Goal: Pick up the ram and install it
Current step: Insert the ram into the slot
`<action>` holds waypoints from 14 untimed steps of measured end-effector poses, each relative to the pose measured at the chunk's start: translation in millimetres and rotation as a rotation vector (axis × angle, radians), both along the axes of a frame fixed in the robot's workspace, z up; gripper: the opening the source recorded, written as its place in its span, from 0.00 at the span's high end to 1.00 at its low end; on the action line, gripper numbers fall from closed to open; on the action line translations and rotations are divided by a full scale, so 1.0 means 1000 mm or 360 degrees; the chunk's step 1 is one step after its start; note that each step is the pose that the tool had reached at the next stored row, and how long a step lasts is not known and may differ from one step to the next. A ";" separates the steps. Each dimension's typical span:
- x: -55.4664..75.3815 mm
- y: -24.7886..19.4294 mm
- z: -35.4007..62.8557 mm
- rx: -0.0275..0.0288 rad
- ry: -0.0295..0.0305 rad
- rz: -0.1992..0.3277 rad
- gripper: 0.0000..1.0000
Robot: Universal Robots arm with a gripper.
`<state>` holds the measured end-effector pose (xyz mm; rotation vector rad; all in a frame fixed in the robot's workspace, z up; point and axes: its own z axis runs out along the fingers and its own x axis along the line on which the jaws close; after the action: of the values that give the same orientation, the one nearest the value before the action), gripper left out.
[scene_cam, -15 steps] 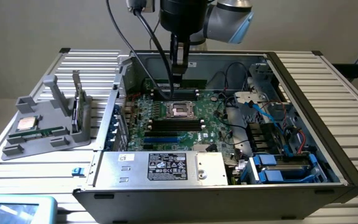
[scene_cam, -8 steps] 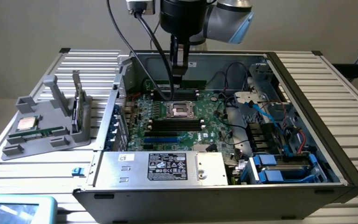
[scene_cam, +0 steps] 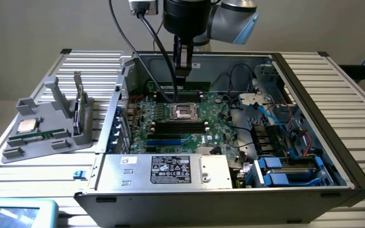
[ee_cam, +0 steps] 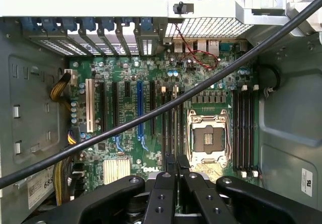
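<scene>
My gripper (scene_cam: 180, 75) reaches down into the open computer case (scene_cam: 309, 95), over the far memory slots behind the empty processor socket (scene_cam: 184, 111). It is shut on the ram (scene_cam: 195, 86), a thin green stick held level along those slots. In the wrist view the ram (ee_cam: 174, 123) shows edge-on as a thin line running out from between the black fingers of the gripper (ee_cam: 176, 164). There it lies over the black slots (ee_cam: 168, 128) beside the socket (ee_cam: 207, 136). Whether the ram touches a slot I cannot tell.
A grey holder (scene_cam: 24, 152) on the table at the exterior view's left carries a silver processor chip (scene_cam: 27, 126) and another upright stick (scene_cam: 78, 102). A black cable (ee_cam: 151, 121) crosses the wrist view. The power supply box (scene_cam: 163, 168) and blue drive bays (scene_cam: 284, 171) line the near side.
</scene>
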<state>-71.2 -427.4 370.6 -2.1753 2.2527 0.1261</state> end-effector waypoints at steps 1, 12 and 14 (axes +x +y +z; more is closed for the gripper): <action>0.000 0.0000 0.0000 0.00000 0.00000 0.0000 0.89; 0.002 0.0006 -0.0139 -0.00006 0.00001 0.0000 0.89; 0.004 0.0028 -0.0176 -0.00006 0.00000 0.0000 0.89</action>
<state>-67.1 -424.6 353.0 -2.1756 2.2527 0.1257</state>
